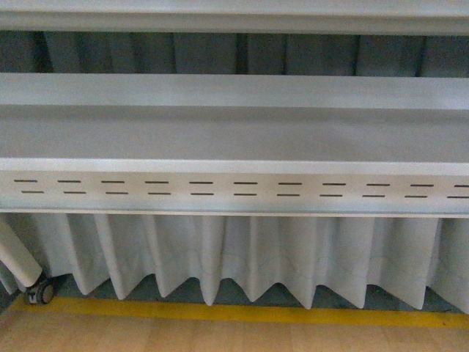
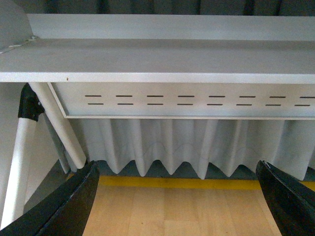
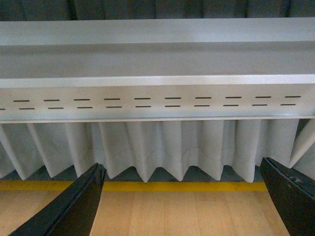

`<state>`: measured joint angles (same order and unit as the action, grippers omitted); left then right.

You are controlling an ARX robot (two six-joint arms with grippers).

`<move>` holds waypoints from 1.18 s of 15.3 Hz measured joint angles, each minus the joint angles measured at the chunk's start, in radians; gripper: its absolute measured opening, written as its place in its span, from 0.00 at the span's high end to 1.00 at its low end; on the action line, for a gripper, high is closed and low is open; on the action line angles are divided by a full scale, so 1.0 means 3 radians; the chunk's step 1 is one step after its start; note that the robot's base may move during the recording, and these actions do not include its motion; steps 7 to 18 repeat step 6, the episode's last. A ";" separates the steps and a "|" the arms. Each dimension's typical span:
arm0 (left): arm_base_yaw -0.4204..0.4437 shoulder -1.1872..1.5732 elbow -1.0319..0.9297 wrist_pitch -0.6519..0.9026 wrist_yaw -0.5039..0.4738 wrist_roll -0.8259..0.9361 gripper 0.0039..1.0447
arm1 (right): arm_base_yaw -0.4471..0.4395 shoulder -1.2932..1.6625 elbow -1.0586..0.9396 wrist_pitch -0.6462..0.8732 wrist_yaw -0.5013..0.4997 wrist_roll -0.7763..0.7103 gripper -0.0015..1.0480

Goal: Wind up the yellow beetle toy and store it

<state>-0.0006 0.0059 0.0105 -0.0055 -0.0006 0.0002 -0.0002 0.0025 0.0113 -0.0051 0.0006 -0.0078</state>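
Nearest to you, both wrist cameras show their own black fingers spread wide with nothing between them: the left gripper is released, one finger low on one side and the other at the opposite edge, and the right gripper is released the same way, its fingers far apart. Under both you see a wooden floor of pale boards, and in the front view the same floor fills the lowest strip of the picture

Just past the boards, a yellow line runs across the floor from side to side. Beyond it hangs a pale pleated curtain, its hem zigzagging just above the line. At the left of the front view you can make out a small caster wheel at the foot of a white slanted leg; in the left wrist view white legs slope down beside the curtain, joined by a black bracket

Above the curtain sits a white metal shelf, its front panel pierced by two rows of short dark slots. Farther back and higher, a second white ledge crosses the view, with a dark grey curtain behind it

You cannot see the yellow beetle toy in any of the three views, so its place cannot be told
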 joint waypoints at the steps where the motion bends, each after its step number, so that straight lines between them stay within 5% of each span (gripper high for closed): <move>1: 0.0000 0.0000 0.0000 0.0001 0.0000 0.0000 0.06 | 0.0000 0.0001 0.0000 0.0000 0.0000 0.0000 0.06; 18: 0.0000 0.0000 0.0000 0.0001 0.0000 0.0000 0.06 | 0.0000 0.0001 0.0000 0.0000 0.0000 0.0000 0.06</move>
